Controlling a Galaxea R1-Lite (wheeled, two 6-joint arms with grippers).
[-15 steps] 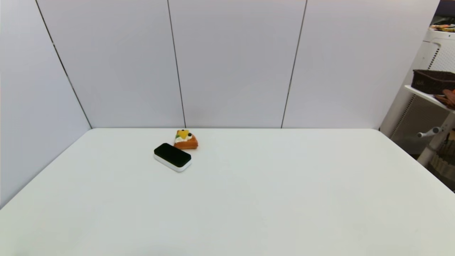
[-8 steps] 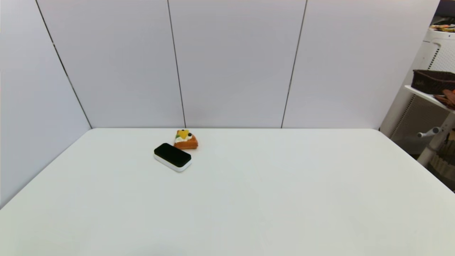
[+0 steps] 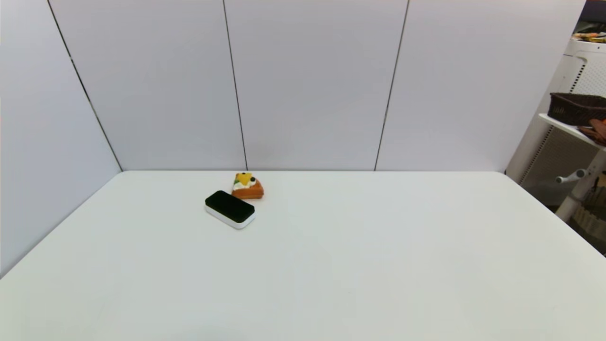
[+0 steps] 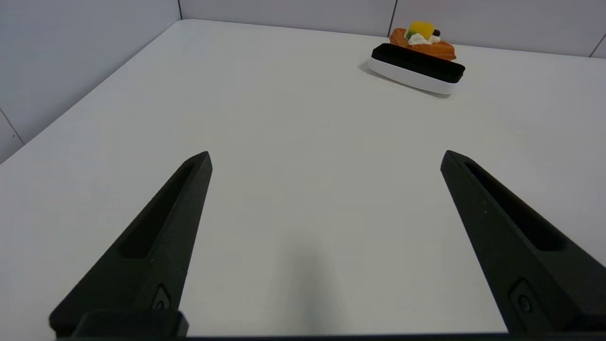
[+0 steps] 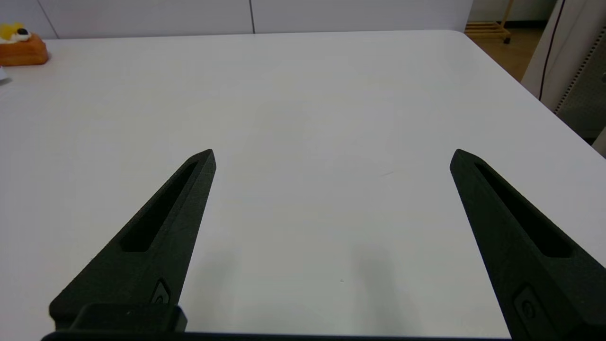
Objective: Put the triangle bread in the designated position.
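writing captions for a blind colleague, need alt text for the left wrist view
The left gripper hangs open and empty over the bare white table, its two black fingers spread wide. Far ahead, near the back wall, the triangle bread sits just behind a black-topped white block.

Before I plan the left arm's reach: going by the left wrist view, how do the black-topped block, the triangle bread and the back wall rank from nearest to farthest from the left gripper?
1. Black-topped block, ahead on the table.
2. Triangle bread, just behind the block.
3. Back wall, beyond the table's far edge.

The left gripper is open.
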